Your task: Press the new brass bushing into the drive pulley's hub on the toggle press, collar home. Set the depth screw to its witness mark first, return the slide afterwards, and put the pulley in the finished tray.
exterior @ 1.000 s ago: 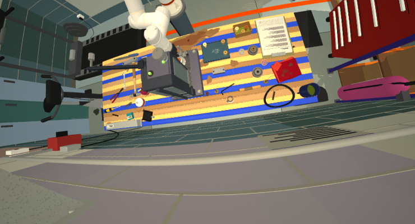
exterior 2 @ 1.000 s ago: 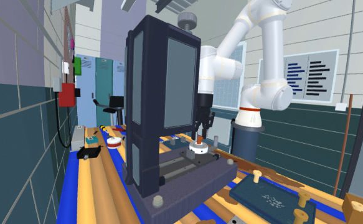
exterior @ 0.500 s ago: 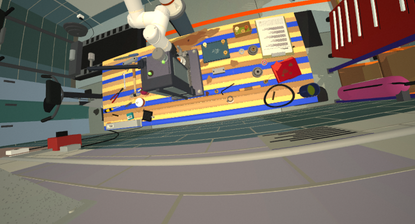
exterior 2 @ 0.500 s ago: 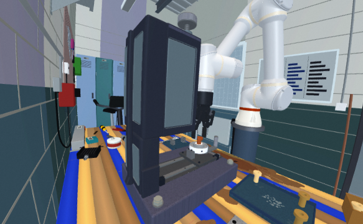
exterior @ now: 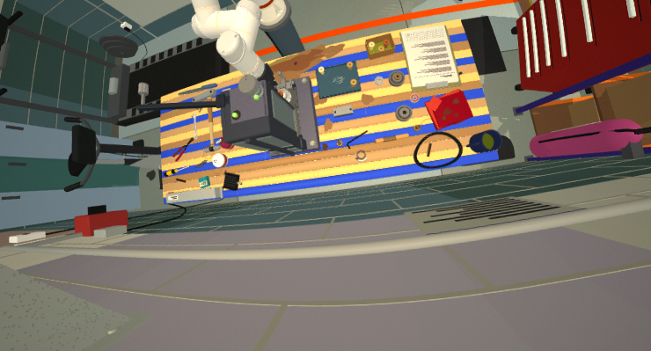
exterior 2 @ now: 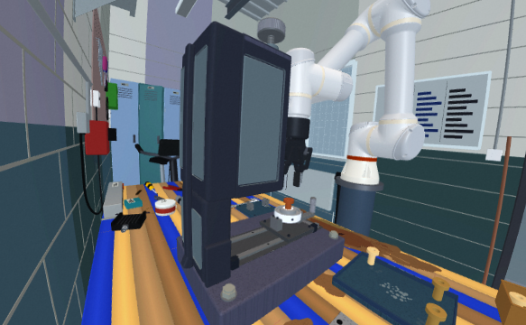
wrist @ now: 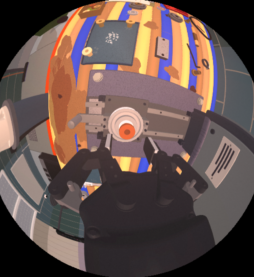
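On the toggle press's slide (wrist: pixel 143 121), pulled out from the dark press housing (exterior 2: pixel 231 149), sits the white drive pulley (wrist: pixel 126 124) with an orange-capped bushing (wrist: pixel 126 131) standing in its hub. My gripper (wrist: pixel 129 147) hangs open and empty a short way above the pulley, beside the housing (exterior: pixel 255 117). In the second side camera the fingers (exterior 2: pixel 297 174) are clear of the bushing (exterior 2: pixel 288 202). The depth screw's knurled knob (exterior 2: pixel 271 30) tops the housing. A slide handle (wrist: pixel 75 122) sticks out toward the bench edge.
A dark green tray (exterior 2: pixel 393 286) with brass pegs lies past the press base, and a wooden box (exterior: pixel 379 45) sits beyond it. Loose pulleys (exterior: pixel 403 113), a red box (exterior: pixel 448 107), a black belt loop (exterior: pixel 438 150) and a clipboard (exterior: pixel 430 57) occupy the bench's far end; hand tools (exterior: pixel 191 140) lie on the other side.
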{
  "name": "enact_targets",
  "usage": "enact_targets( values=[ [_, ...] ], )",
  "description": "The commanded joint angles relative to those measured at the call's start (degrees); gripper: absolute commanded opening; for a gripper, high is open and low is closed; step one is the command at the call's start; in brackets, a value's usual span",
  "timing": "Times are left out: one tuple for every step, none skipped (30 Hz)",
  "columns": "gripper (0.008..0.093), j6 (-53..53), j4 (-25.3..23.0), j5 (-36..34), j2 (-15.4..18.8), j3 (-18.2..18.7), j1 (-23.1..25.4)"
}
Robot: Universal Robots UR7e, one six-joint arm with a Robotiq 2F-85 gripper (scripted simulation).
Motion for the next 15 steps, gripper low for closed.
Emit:
enact_targets(
  values=[
    [0.055, 0.0, 0.0, 0.0, 0.1, 0.0, 0.0],
    [0.053, 0.0, 0.0, 0.0, 0.1, 0.0, 0.0],
    [0.051, 0.0, 0.0, 0.0, 0.1, 0.0, 0.0],
    [0.049, 0.0, 0.0, 0.0, 0.1, 0.0, 0.0],
    [0.048, 0.0, 0.0, 0.0, 0.0, 0.0, 0.0],
    [0.048, 0.0, 0.0, 0.0, 0.0, 0.0, 0.0],
    [0.048, 0.0, 0.0, 0.0, 0.0, 0.0, 0.0],
    [0.048, 0.0, 0.0, 0.0, 0.0, 0.0, 0.0],
    [0.048, 0.0, 0.0, 0.0, 0.0, 0.0, 0.0],
    [0.048, 0.0, 0.0, 0.0, 0.0, 0.0, 0.0],
    [0.048, 0.0, 0.0, 0.0, 0.0, 0.0, 0.0],
    [0.048, 0.0, 0.0, 0.0, 0.0, 0.0, 0.0],
    [0.048, 0.0, 0.0, 0.0, 0.0, 0.0, 0.0],
    [0.048, 0.0, 0.0, 0.0, 0.0, 0.0, 0.0],
    [0.048, 0.0, 0.0, 0.0, 0.0, 0.0, 0.0]
  ],
)
